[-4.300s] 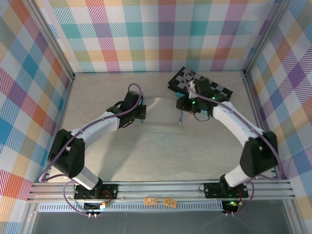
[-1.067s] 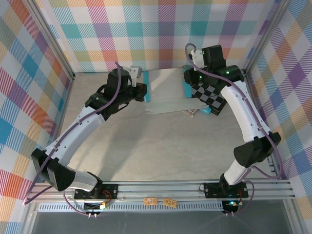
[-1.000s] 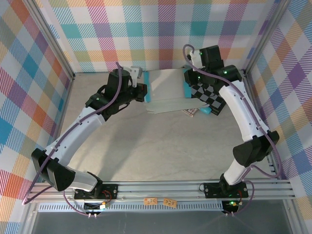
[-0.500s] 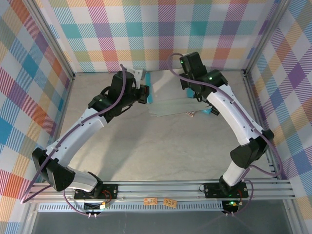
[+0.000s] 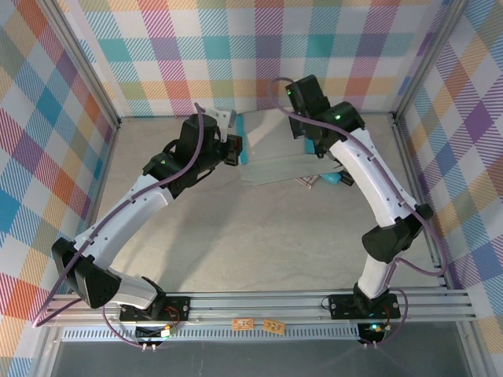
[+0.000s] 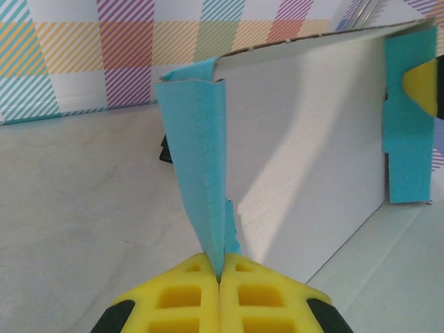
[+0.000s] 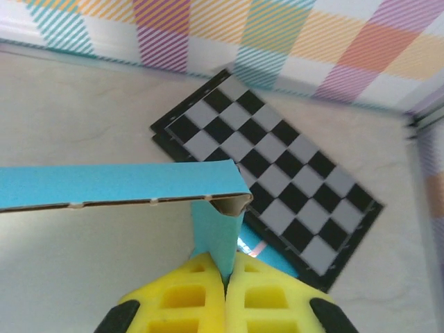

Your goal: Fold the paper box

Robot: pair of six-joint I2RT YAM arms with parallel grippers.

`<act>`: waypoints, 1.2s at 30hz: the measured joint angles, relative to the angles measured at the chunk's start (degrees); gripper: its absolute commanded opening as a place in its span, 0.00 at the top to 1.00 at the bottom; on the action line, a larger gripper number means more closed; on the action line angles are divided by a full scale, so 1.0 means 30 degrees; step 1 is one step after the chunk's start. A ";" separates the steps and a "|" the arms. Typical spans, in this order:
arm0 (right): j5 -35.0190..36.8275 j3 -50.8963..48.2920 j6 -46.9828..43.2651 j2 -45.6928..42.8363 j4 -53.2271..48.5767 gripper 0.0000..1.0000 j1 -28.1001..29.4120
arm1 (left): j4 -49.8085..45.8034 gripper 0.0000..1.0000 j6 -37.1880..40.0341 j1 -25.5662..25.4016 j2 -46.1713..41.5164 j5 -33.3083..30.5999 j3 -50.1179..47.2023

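Note:
The paper box [image 5: 275,153] is an unfolded sheet, teal outside and grey-white inside, held off the table near the back wall between both grippers. My left gripper [image 5: 237,151] is shut on its left teal flap [image 6: 198,159], which stands folded up from the pale inner panel [image 6: 298,159]. My right gripper [image 5: 313,144] is shut on the opposite teal flap [image 7: 220,239], below a folded teal edge [image 7: 118,184]. In the left wrist view one yellow fingertip [image 6: 423,87] of the right gripper shows at the far flap [image 6: 409,146].
A black-and-grey checkerboard [image 7: 270,177] lies on the table under the right arm, with a slim teal object [image 7: 281,263] [image 5: 334,178] beside it, also peeking out past the arm. The plaid back wall [image 5: 259,55] is close behind the sheet.
Over four seconds both arms lifted the sheet higher above the table. In the last second the right wrist swung left over the checkerboard and the sheet shifted slightly right.

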 measured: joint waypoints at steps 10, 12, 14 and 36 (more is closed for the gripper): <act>-0.5493 -0.3716 0.0051 -0.1982 0.2331 0.97 -0.1727 | -0.0248 1.00 0.0000 0.0000 -0.0444 -0.0029 0.0007; -0.6164 -0.4466 0.0080 -0.2324 0.2863 0.95 -0.1931 | -0.0240 1.00 -0.0015 0.0000 -0.0583 -0.0022 0.0007; -0.6688 -0.5115 0.0124 -0.2601 0.3351 0.93 -0.2084 | -0.0233 1.00 -0.0073 -0.0007 -0.0678 -0.0007 0.0007; -1.1927 -1.0448 0.1792 -0.5464 0.6965 0.77 -0.3672 | 0.0648 1.00 -0.1224 0.0073 -0.0911 0.0051 0.0000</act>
